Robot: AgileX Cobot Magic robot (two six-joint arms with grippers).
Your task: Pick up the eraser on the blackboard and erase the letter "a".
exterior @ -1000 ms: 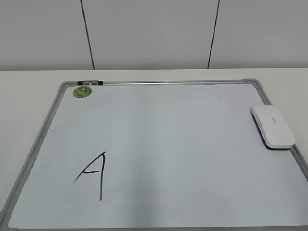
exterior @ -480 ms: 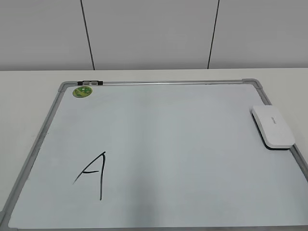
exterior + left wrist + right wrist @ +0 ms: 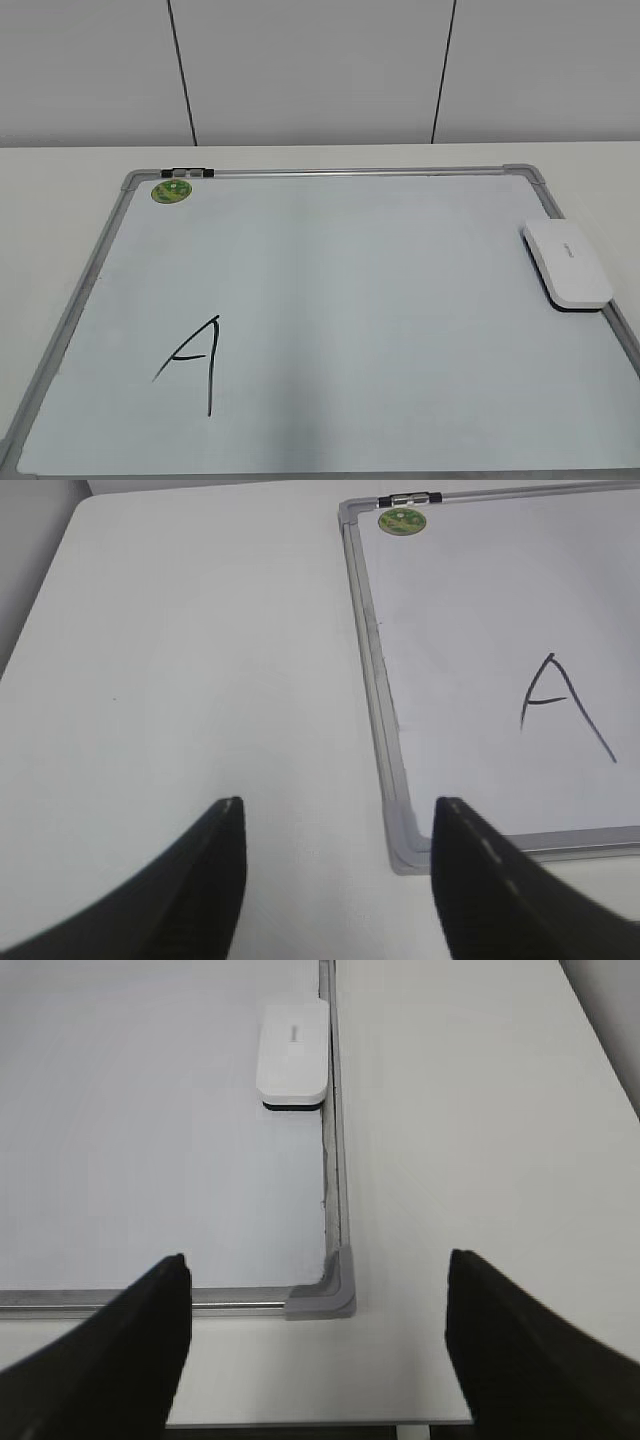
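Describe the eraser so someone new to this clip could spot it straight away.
A whiteboard with a grey frame fills the table. The eraser lies along its right edge: a white rounded block with a dark underside, the only solid object on the board besides a green sticker.

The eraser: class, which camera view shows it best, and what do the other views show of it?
The right wrist view shows the eraser best: large, whole, lying at the board's right edge, its dark underside and faint lettering visible. The exterior view shows it whole too, but smaller and farther off. The left wrist view does not show it at all.
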